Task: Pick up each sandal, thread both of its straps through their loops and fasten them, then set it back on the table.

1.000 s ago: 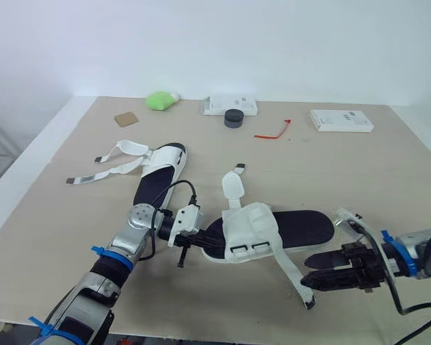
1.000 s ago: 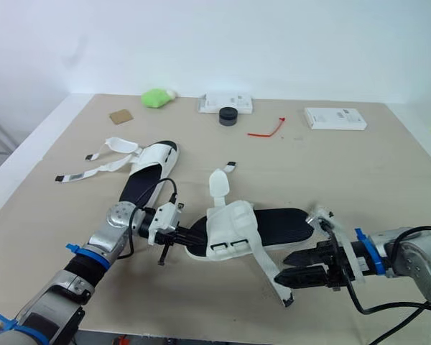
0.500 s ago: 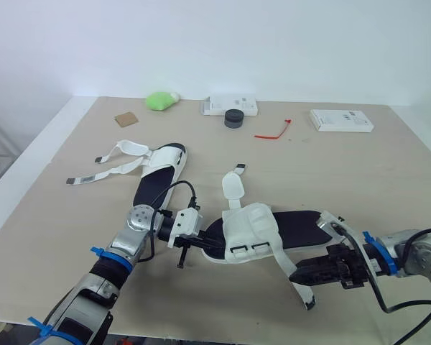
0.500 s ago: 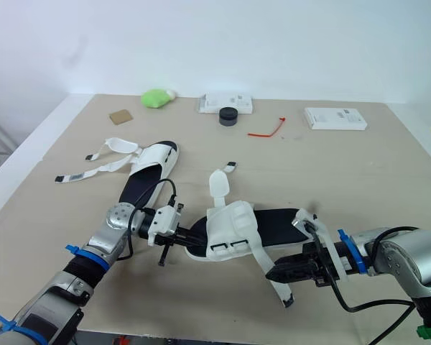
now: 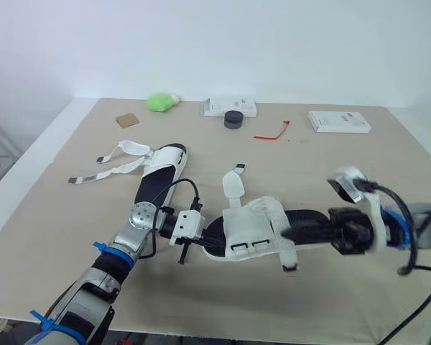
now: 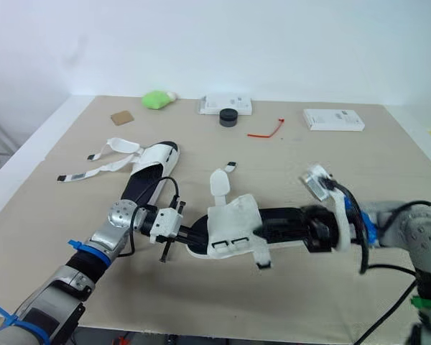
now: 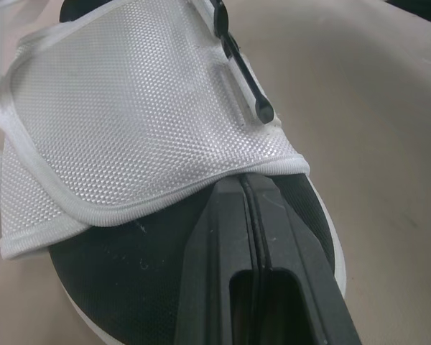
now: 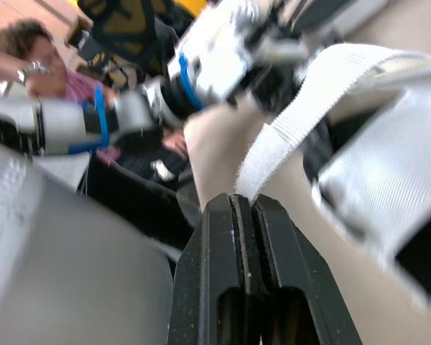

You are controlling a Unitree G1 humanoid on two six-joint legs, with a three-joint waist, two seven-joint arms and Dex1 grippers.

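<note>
On the tan table (image 5: 345, 165), the far sandal (image 5: 156, 176) lies at left with its 2 straps loose and spread flat. Nearer the front edge, the left tool (image 7: 246, 180), its 2 fingers pressed together, has its tips tucked under the white upper at one end of the near sandal (image 5: 305, 224), which rests on the table. At right, the right tool (image 8: 241, 200) pinches that sandal's long strap (image 8: 302, 122), holding it across the upper.

Table (image 5: 57, 215) holds near sandal (image 5: 248, 228), far sandal (image 5: 158, 176), green lump (image 5: 160, 101), black cap (image 5: 233, 119), red tie (image 5: 273, 132)
</note>
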